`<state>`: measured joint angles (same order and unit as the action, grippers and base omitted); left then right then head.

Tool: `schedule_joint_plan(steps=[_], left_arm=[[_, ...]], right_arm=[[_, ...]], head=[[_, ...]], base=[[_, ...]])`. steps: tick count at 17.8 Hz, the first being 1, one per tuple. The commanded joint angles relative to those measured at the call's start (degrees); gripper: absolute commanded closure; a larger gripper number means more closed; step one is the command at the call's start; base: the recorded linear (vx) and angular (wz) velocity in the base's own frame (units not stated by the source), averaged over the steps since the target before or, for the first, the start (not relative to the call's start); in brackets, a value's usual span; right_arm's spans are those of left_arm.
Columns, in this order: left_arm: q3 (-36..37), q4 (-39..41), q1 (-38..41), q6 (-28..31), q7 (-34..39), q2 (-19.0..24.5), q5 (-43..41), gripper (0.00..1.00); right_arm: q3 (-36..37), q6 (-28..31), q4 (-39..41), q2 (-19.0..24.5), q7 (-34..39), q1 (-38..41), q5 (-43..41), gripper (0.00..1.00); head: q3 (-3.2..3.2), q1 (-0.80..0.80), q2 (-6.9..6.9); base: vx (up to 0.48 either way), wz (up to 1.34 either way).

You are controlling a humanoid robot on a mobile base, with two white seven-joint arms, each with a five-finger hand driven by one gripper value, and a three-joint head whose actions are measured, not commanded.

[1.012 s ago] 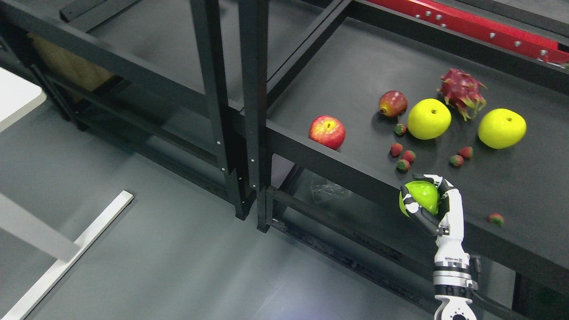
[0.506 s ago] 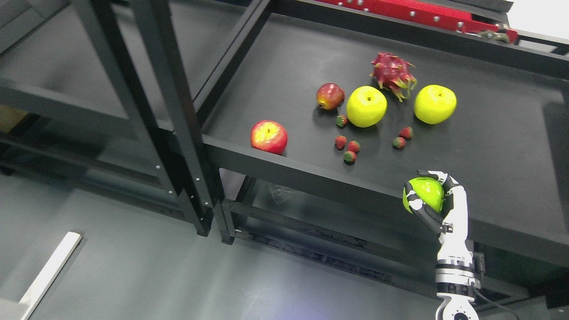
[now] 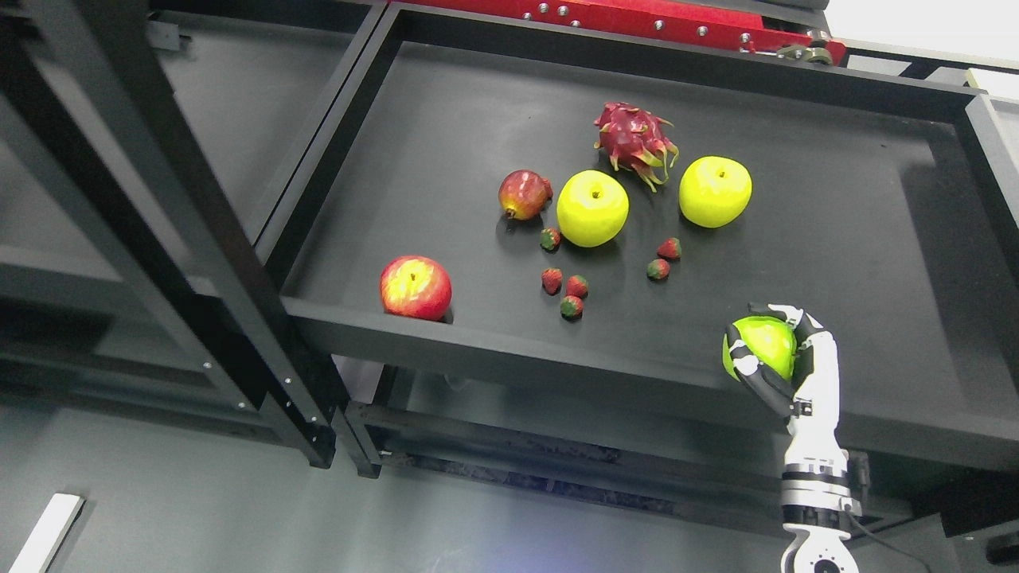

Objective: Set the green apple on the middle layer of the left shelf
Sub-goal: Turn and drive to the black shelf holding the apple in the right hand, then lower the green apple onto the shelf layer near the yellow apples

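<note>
The right robot hand (image 3: 768,354) has its fingers wrapped around the green apple (image 3: 763,347), holding it above the front edge of the right shelf (image 3: 860,263). Up and to its left lie two yellow apples (image 3: 592,208), a dragon fruit (image 3: 634,141), scattered strawberries (image 3: 571,306) and, farther left, a red apple (image 3: 415,287). This looks like the carrying step: the apple is grasped but not yet delivered. The left shelf (image 3: 231,119) sits well apart to the left, beyond the black uprights (image 3: 199,239), but the next move calls for going forward, over the shelf with the fruit.
</note>
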<state>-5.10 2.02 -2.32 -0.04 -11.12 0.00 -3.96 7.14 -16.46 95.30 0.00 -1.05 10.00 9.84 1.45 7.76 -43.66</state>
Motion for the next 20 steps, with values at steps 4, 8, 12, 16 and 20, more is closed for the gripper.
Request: schedule_joint_plan(steps=[4, 8, 12, 16, 20], left_arm=[[0.0, 0.0, 0.0, 0.0, 0.0, 1.0, 0.0, 0.00], [0.0, 0.0, -0.1, 0.0, 0.0, 1.0, 0.0, 0.00], [0.0, 0.0, 0.0, 0.0, 0.0, 1.0, 0.0, 0.00], [0.0, 0.0, 0.0, -0.1, 0.0, 1.0, 0.0, 0.00], [0.0, 0.0, 0.0, 0.0, 0.0, 1.0, 0.0, 0.00]], right_arm=[[0.2, 0.0, 0.2, -1.0, 0.0, 0.0, 0.0, 1.00], [0.2, 0.1, 0.2, -1.0, 0.0, 0.0, 0.0, 1.00], [0.2, 0.1, 0.2, -1.0, 0.0, 0.1, 0.0, 1.00], [0.2, 0.1, 0.2, -1.0, 0.0, 0.2, 0.0, 1.00], [0.2, 0.2, 0.2, -1.0, 0.0, 0.2, 0.0, 1.00]], head=[[0.00, 0.00, 0.00], [0.00, 0.00, 0.00], [0.00, 0.00, 0.00], [0.00, 0.00, 0.00], [0.00, 0.00, 0.00]], base=[[0.198, -0.06], [0.201, -0.04], [0.165, -0.01], [0.135, 0.00], [0.095, 0.00]])
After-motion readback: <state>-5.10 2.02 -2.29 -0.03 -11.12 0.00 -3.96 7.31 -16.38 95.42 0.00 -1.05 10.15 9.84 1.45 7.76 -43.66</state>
